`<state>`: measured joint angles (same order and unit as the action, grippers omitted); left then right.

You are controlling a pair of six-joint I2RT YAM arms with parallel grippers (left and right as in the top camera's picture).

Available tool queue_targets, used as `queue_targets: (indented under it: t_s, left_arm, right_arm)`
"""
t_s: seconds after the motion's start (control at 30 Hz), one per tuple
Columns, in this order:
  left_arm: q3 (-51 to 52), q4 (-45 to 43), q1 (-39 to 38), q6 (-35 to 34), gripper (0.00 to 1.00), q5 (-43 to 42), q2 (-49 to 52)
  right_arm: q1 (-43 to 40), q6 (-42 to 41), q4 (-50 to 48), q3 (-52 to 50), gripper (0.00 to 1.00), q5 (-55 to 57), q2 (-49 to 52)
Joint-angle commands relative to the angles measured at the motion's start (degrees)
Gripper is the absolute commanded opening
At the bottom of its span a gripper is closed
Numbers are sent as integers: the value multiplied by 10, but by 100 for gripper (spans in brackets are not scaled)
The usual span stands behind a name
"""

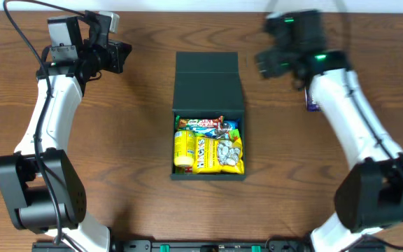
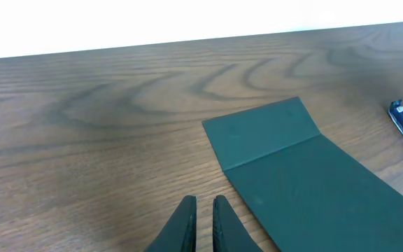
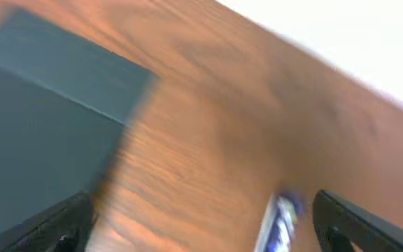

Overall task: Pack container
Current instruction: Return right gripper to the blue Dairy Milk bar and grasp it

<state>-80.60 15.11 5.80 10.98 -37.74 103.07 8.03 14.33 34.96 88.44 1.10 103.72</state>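
1. The container [image 1: 209, 87] is sitting on the table [image 1: 145, 196] between the two grippers, with its lid lying open and flat toward the far edge.
2. Snack packets [image 1: 208, 126] are filling the box, and a yellow packet [image 1: 219, 155] is lying on top at the near side.
3. The left gripper [image 2: 203, 204] is hovering over bare wood, with the lid lying ahead and to the right of its tips.
4. Its fingers [image 2: 187, 217] are standing almost together with only a thin gap, and they are gripping nothing.
5. The right gripper [image 3: 201, 224] is hanging off the lid's other side, and the container is showing at its left in the blurred wrist view.
6. Its jaws are standing wide apart and are holding nothing.
7. A blue packet [image 3: 280, 217] is lying on the wood below this gripper, between the fingers and closer to the one away from the container. The blur is hiding whether anything is touching it.
8. From overhead, the right arm is partly covering that packet.
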Motion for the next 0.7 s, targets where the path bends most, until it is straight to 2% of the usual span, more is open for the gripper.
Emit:
queue_targets:
  t_s: [0.0,0.07,0.2,0.5,0.67]
  left_arm:
    - [-12,-2,3,5,11,-6,-8]
    - [-12,-2,3,3,12,-6,-8]
    - [-12,-2,3,-3,13,-6,-8]
    - [-12,-2,3,-16,13,-7,-8]
    - [-12,-2,3,-23,13,-7,-8]
  right_arm:
    - [-68,-116,36,0,91,4,27]
    - [-104,-117,75,0,84,3,40]
    - [-138,-117,113,-1,84,4,65]
    - [-143,-117,124,-1,80,3,142]
    - [-148,-117,122,-1,69,1,172]
